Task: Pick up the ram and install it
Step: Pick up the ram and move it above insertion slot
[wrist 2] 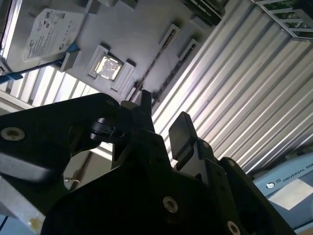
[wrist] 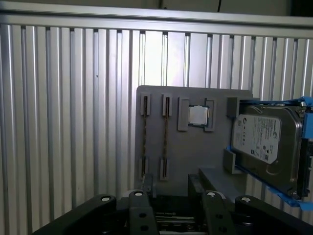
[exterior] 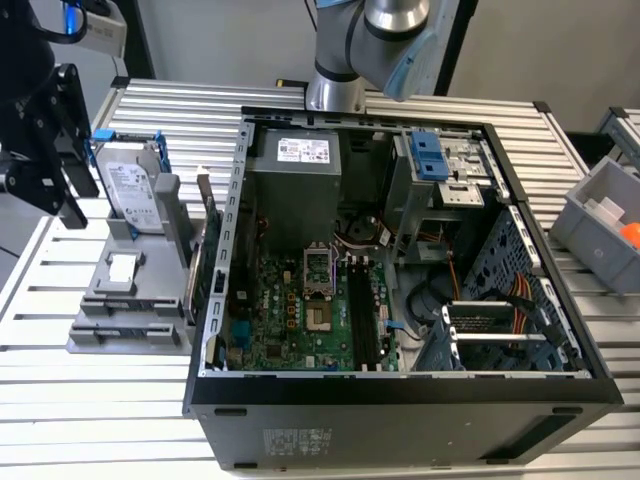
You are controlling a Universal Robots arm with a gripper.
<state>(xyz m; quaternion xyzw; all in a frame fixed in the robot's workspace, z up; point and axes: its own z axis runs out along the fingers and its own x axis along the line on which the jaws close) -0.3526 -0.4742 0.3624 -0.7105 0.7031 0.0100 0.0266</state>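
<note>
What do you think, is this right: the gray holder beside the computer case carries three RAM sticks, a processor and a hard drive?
Not three: the gray holder beside the computer case carries two RAM sticks, a processor and a hard drive, as the first wrist view shows.

Slatted table (exterior: 100,400), grey holder (exterior: 130,322), open computer case (exterior: 400,412)

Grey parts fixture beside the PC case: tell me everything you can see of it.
The parts fixture is a flat, matte grey plate, apparently plastic, lying on the ribbed metal table at the exterior view's left of the open PC case. Two slot pairs hold two RAM sticks on edge, side by side; a square pocket holds a CPU; raised brackets prop a hard drive with blue rails nearly upright.
</note>
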